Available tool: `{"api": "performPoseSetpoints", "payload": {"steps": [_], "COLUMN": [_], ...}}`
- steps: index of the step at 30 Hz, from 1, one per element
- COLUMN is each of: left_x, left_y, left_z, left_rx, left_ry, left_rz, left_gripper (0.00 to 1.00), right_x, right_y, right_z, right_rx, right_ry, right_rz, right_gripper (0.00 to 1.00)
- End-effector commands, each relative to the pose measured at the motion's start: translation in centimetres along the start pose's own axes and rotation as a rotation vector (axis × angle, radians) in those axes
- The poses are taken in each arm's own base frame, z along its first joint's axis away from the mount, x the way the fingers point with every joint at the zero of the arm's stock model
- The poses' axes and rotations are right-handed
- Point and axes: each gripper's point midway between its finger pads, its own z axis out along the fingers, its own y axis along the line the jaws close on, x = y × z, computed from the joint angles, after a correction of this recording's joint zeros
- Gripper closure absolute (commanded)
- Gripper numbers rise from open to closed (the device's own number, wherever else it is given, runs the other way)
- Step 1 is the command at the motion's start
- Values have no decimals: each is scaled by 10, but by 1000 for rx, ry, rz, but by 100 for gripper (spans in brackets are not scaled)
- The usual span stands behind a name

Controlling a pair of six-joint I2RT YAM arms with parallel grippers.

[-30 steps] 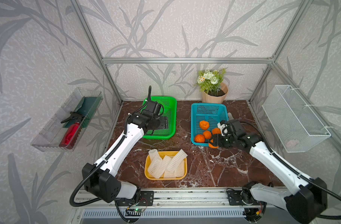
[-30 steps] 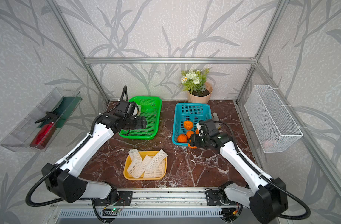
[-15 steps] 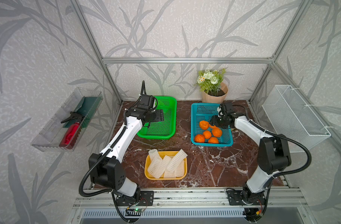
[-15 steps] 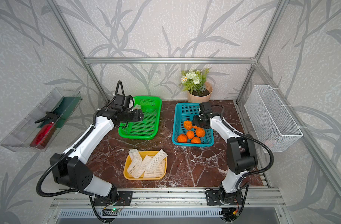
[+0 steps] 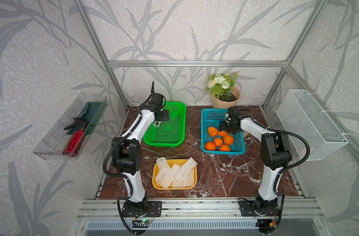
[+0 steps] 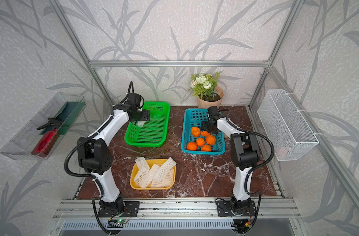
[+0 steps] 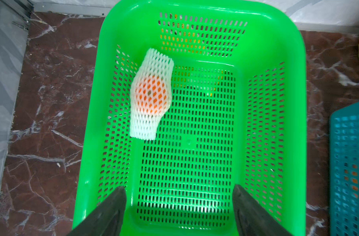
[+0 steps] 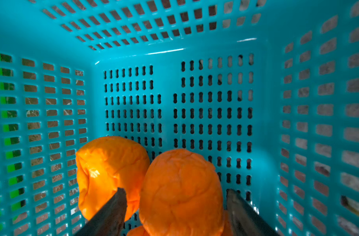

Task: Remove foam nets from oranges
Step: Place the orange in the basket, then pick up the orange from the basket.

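Starting at the far left wall, there's a clear bin (image 5: 52,143) with a red spray bottle (image 5: 74,141) lying in it. Next over, the left gripper (image 7: 178,188) hangs above the middle of the green basket (image 5: 164,144), fingers spread wide with nothing between them. Inside that basket, off toward one side wall, sits one orange (image 7: 151,98) that's still wrapped in its foam net (image 7: 154,61). In front, near the middle of the marble table (image 5: 225,173), a yellow tray (image 5: 173,188) holds a heap of empty foam nets (image 5: 174,173), a couple of them poking over the rim. Right of the green one is the blue basket (image 5: 223,152) with a bunch of bare oranges (image 5: 218,141) piled at its near end. The right gripper (image 8: 174,191) is dipped down inside it, fingers apart on either side of one bare orange (image 8: 180,173); there looks to be a small gap on each side, so it isn't pinching it. Behind that is a potted plant (image 5: 225,100), and a white wire basket (image 5: 309,122) hangs on the right wall.
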Motion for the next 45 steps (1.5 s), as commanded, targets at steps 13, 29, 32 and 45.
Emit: {"api": "performPoseSetpoints", "payload": {"steps": [13, 29, 32, 45], "left_x": [-29, -27, -28, -18], "left_y": [38, 43, 46, 40], "left_z": [74, 124, 129, 159], "left_rx": [-264, -223, -226, -150], "left_ry": [53, 76, 73, 98], "left_rz": [80, 36, 23, -36], "left_gripper": [21, 22, 22, 27], "right_x": [26, 52, 53, 56], "right_y": [30, 25, 25, 25], "right_z": [-117, -155, -157, -161], "right_rx": [-177, -193, -192, -193], "right_ry": [-71, -104, -107, -97], "right_rz": [-19, -19, -17, -32], "right_gripper": [2, 2, 2, 2]}}
